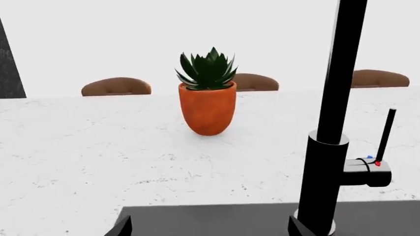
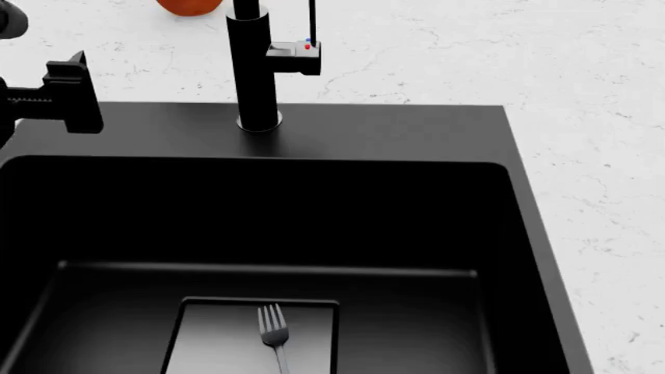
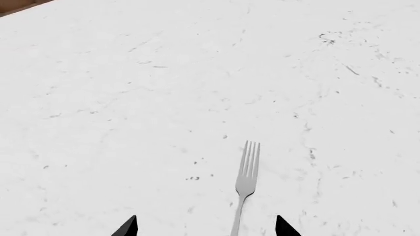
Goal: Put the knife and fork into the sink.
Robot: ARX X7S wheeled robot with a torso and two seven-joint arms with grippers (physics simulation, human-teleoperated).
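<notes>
In the head view a fork (image 2: 274,333) lies on the grey bottom plate (image 2: 213,339) of the black sink (image 2: 416,128), tines pointing toward the black column faucet (image 2: 257,70). The left gripper (image 2: 65,95) hovers above the sink's rear rim beside the faucet, its fingertips spread with nothing between them. A terracotta pot with a spiky succulent (image 1: 207,96) stands on the white marble countertop (image 1: 85,147) behind it. The right gripper (image 3: 206,227) is spread over a second fork (image 3: 245,189) lying flat on the countertop. No knife is visible.
</notes>
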